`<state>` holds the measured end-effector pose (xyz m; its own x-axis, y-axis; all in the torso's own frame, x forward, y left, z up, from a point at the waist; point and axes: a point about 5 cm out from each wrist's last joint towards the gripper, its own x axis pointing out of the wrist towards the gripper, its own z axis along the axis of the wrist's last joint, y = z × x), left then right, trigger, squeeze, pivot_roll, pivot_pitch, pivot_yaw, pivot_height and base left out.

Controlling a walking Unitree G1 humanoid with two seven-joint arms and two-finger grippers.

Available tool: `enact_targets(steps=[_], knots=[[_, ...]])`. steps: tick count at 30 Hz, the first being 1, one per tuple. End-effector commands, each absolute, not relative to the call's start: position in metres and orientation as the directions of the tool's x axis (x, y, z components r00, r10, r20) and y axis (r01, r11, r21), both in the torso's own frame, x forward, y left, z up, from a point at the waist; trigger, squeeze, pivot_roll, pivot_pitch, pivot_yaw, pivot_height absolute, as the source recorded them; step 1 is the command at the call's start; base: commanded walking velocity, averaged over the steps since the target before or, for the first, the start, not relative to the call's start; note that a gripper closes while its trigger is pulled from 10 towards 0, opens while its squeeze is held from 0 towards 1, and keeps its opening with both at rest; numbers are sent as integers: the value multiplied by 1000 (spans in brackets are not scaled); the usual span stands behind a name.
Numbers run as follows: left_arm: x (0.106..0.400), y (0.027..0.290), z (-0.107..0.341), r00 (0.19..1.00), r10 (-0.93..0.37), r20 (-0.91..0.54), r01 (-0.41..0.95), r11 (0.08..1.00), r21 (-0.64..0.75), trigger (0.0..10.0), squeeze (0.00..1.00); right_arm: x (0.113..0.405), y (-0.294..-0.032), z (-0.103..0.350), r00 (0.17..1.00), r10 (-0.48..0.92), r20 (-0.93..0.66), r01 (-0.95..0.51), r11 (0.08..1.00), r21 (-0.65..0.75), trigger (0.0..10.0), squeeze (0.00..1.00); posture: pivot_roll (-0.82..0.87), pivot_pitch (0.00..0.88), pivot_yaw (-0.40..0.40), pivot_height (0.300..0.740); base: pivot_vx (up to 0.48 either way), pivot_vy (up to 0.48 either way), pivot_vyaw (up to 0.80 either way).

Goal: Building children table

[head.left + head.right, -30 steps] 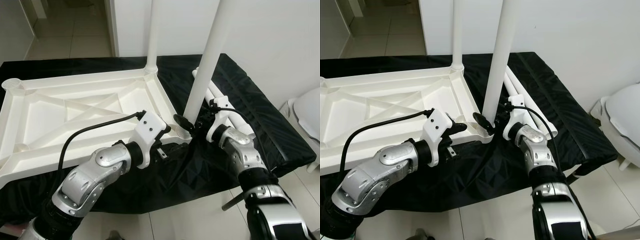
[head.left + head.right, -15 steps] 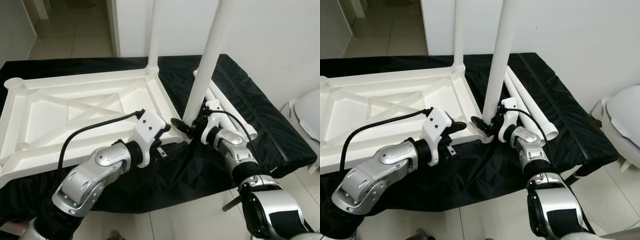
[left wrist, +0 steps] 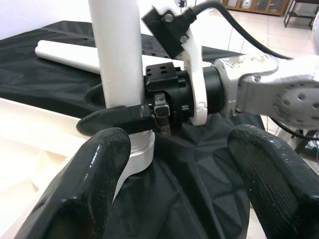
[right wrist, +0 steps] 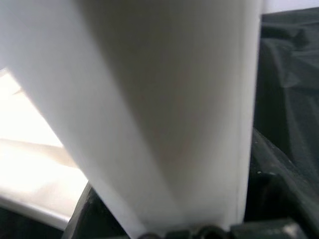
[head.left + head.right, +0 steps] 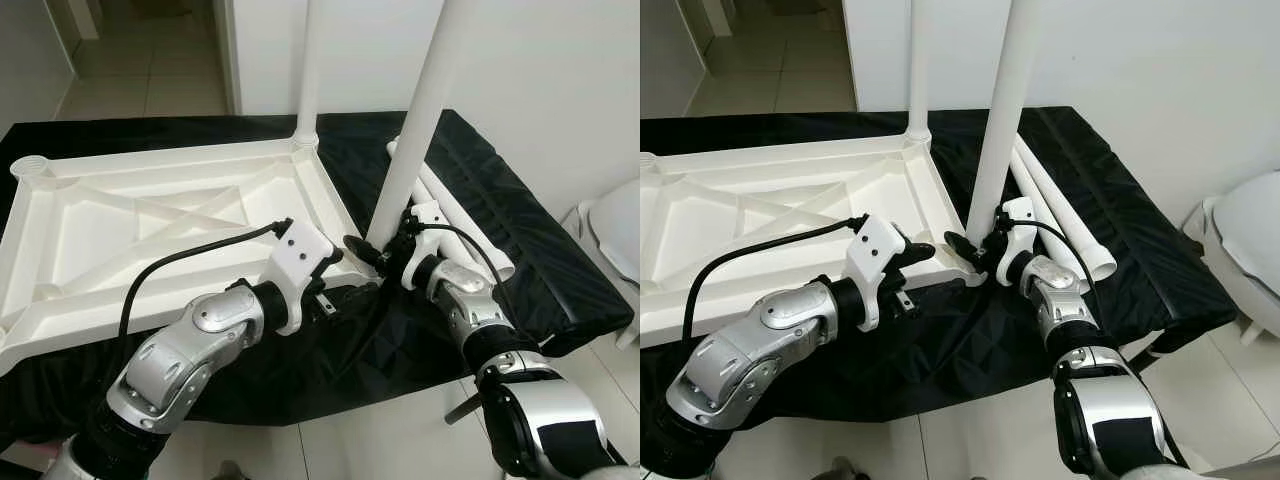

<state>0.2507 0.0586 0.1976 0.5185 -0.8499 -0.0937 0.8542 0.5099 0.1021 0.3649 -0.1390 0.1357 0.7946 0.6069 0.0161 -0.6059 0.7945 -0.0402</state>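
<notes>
The right gripper (image 5: 375, 255) is clamped around the base of a white table leg (image 5: 415, 135), which stands upright in the near corner socket of the upturned white tabletop (image 5: 150, 225); the left gripper (image 3: 174, 174) hovers just beside it, fingers spread apart; a second leg (image 5: 307, 70) stands at the far corner; spare legs (image 5: 1055, 215) lie on the black cloth (image 5: 500, 200).

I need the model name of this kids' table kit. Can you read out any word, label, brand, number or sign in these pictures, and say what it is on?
None: no readable text on the upturned white plastic tabletop, the upright white plastic leg held by the right claw, the loose white tubular legs, the black cloth, or the open left claw.
</notes>
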Motion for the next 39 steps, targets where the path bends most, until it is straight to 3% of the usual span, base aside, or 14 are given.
enact_targets(steps=[1,9,11,14,17,23,31,32,33,34,35,39], knots=[[249,56,198,468,-877,-107,882,457,114,10000,0,358,-142,119,822,569,-26,-568,823,22,0,0,-32,34,-19,740,0,0,0],[247,53,196,455,-884,-112,890,444,107,10000,0,345,-125,118,879,477,19,-477,876,62,0,0,-39,33,-22,740,0,0,0],[246,52,195,451,-886,-111,891,441,105,10000,0,340,-120,116,927,376,2,-375,923,85,0,0,-43,30,-24,740,0,0,0],[246,52,195,450,-886,-112,892,440,107,10000,0,338,-119,116,939,344,-3,-342,936,82,0,0,-43,30,-24,740,0,0,0],[247,51,195,448,-887,-113,893,438,104,10000,0,330,-112,114,980,194,-31,-191,978,78,0,0,-47,25,-30,740,0,0,0],[247,50,196,445,-889,-111,894,435,106,10000,0,322,-105,109,997,13,-76,-5,995,98,0,0,-42,14,-35,740,0,0,0],[245,50,195,444,-889,-110,895,434,107,10000,0,318,-98,113,996,45,-81,-36,994,105,0,0,-38,8,-40,740,0,0,0],[245,50,195,445,-889,-111,894,434,108,10000,0,318,-100,114,996,47,-72,-39,994,102,980,0,-38,8,-40,740,0,0,0],[245,50,195,445,-888,-111,894,435,108,10000,0,318,-100,115,995,67,-68,-60,993,105,10000,349,-36,6,-40,740,0,0,0],[245,50,195,445,-888,-111,894,435,108,10000,0,318,-100,115,995,67,-68,-60,993,105,10000,349,-36,6,-40,740,0,0,0],[245,50,195,446,-888,-110,894,435,108,10000,0,318,-103,117,996,78,-52,-71,991,112,10000,1000,-36,4,-41,740,0,0,0],[245,50,195,446,-888,-109,894,435,108,10000,0,319,-111,124,996,92,-6,-91,991,103,10000,1000,-40,2,-41,740,0,0,0]])
